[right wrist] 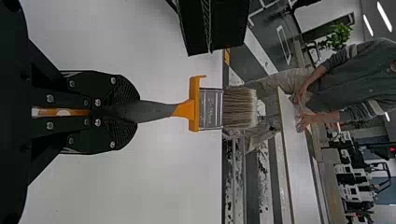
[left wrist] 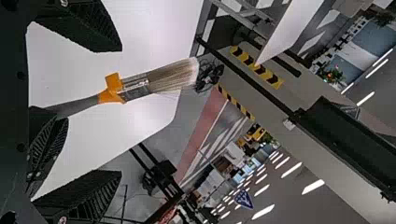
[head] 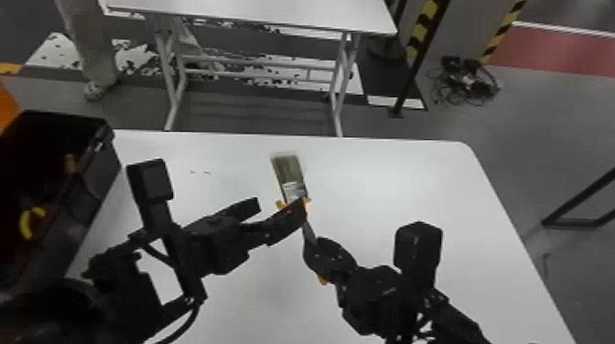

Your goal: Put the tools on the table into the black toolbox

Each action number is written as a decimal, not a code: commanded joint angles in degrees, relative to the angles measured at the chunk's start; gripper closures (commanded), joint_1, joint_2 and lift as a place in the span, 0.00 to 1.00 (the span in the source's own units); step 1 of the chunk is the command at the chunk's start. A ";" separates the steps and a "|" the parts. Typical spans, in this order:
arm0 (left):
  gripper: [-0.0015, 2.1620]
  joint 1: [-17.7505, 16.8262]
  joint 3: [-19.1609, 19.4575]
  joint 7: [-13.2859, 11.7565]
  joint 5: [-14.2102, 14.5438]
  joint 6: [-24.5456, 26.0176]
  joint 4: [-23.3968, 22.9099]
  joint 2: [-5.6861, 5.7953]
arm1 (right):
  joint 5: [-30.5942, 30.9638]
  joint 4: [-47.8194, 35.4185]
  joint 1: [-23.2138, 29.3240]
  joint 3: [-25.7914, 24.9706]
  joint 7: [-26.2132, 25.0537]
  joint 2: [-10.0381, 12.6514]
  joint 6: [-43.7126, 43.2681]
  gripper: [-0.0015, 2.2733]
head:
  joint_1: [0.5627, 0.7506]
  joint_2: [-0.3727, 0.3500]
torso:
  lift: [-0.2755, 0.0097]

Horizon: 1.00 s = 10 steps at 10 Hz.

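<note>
In the head view my right gripper [head: 315, 246] is shut on the grey handle of a paintbrush [head: 288, 176], whose bristles point away toward the far table edge. My left gripper [head: 283, 206] stands open beside the brush's orange collar, one finger overlapping it from this angle. In the left wrist view the brush [left wrist: 135, 87] lies across the space between the spread fingers of the left gripper [left wrist: 117, 111]. The right wrist view has the handle pinched by the right gripper [right wrist: 133, 111], with the brush [right wrist: 210, 109] sticking out. The black toolbox [head: 98, 158] is at the far left.
The white table [head: 389, 183] extends under both arms. Beyond a floor gap is a second white table [head: 256, 11]. A yellow item [head: 31, 223] shows at the toolbox, close to the left arm.
</note>
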 commanded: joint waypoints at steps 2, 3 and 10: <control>0.03 -2.39 -1.37 0.02 -0.09 -0.07 3.04 -0.35 | 1.25 -1.44 0.72 1.98 0.00 -0.14 0.61 0.99 | 0.70 0.34 | 0.70; 0.03 -2.91 -1.72 -0.07 -0.17 -0.07 3.74 -0.53 | 1.60 -1.44 0.72 2.77 0.00 -0.14 0.61 0.99 | 0.70 0.34 | 0.70; 0.16 -7.13 -2.25 -1.21 -0.61 -0.24 8.31 -1.32 | 1.87 -0.74 -0.68 4.18 0.00 -0.67 1.84 0.99 | 0.70 0.36 | 0.70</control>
